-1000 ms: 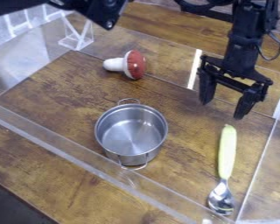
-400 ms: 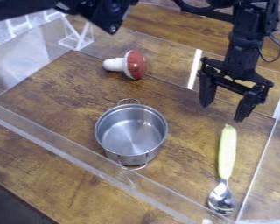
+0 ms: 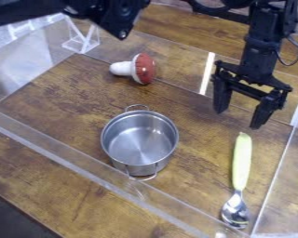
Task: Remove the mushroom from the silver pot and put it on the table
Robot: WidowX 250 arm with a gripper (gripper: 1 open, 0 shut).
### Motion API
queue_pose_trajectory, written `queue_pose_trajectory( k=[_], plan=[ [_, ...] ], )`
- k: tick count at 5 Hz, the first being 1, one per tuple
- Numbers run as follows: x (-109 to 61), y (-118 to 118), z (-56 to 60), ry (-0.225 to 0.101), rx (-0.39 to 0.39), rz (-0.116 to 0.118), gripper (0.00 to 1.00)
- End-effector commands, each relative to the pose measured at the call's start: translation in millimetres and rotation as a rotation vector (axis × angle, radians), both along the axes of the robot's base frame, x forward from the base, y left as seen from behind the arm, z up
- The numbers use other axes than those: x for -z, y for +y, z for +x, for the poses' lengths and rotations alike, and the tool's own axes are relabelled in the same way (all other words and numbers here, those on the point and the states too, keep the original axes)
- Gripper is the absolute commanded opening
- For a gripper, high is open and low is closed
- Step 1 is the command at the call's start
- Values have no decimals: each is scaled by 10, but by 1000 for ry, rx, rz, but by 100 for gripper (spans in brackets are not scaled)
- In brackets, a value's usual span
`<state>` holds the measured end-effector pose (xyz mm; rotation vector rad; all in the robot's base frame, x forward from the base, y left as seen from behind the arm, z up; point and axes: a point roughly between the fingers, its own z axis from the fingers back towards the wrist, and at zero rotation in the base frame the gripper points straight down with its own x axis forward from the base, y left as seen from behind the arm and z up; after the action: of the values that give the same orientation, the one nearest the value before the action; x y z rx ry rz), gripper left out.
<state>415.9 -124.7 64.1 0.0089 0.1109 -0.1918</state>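
Note:
The mushroom [image 3: 135,67] lies on its side on the table [image 3: 64,102], red cap to the right and white stem to the left, behind the silver pot. That silver pot [image 3: 139,140] stands upright near the front wall, and its inside shows nothing but bare steel. Over at the right side my gripper [image 3: 240,107] points straight down just above the wood, open, with nothing between its black fingers. It is well apart from both the mushroom and the pot.
A spoon with a yellow handle [image 3: 240,177] lies at the front right, bowl toward the front wall. Clear acrylic walls [image 3: 64,153] edge the table. A clear stand [image 3: 79,37] sits at the back left, and a dark object [image 3: 108,14] hangs over the back.
The gripper, mushroom and pot have stayed put. Only the dark object at the back top has shifted slightly.

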Motion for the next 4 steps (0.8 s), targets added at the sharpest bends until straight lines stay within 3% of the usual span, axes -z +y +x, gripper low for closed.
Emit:
queue_pose_trajectory(
  k=[1, 4],
  plan=[
    [-240, -111, 34, -56, 20, -23, 100],
    [-247, -120, -25, -24, 24, -24, 100]
  ],
)
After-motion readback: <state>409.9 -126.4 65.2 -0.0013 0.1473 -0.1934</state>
